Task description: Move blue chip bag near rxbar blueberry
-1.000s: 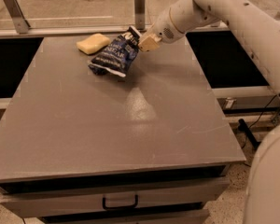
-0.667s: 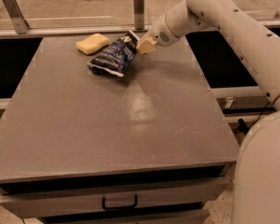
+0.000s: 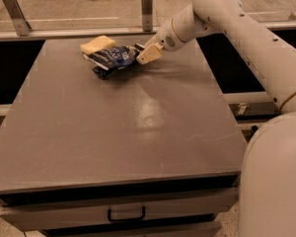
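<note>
The blue chip bag (image 3: 111, 59) is dark navy with white lettering and lies at the far left-centre of the grey table (image 3: 138, 132), touching the yellow sponge. My gripper (image 3: 142, 53) is at the bag's right end, with its tan fingers (image 3: 149, 55) opening at that end. A dark narrow strip (image 3: 101, 73) shows under the bag's front left edge. I cannot tell whether it is the rxbar blueberry or part of the bag. No other bar is in view.
A yellow sponge (image 3: 97, 44) lies just behind and left of the bag. A rail with metal posts (image 3: 147, 4) runs along the table's far edge. A drawer handle (image 3: 126, 214) is at the front. My arm (image 3: 237, 28) reaches in from the right.
The gripper has moved left and down with the bag. The bag was tilted up and now lies lower, flatter and closer to the sponge.
</note>
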### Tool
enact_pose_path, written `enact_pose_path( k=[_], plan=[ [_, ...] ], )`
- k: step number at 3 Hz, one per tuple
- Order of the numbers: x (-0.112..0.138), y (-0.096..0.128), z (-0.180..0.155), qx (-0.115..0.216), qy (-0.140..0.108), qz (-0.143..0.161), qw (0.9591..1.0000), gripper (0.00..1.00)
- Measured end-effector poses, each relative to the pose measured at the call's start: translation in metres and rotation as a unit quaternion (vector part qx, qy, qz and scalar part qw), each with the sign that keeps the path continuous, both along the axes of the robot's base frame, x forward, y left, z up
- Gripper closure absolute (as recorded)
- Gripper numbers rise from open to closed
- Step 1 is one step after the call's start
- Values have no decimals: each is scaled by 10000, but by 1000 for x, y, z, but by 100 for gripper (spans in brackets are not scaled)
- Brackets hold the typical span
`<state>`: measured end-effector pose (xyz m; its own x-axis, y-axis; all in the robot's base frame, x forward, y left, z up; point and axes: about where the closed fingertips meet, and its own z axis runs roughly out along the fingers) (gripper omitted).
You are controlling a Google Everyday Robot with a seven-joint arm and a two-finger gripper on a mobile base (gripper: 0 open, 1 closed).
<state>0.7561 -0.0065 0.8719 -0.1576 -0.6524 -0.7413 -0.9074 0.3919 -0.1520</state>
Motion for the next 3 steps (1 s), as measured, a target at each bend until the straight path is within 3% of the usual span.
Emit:
enact_pose_path(
  k=[1, 2, 3],
  plan=[
    [0, 3, -2, 0, 18, 19, 10000, 0],
    [-10, -30, -1, 146, 123, -41, 9998, 0],
    [-31, -92, 13, 270, -1, -260, 9993, 0]
  ],
)
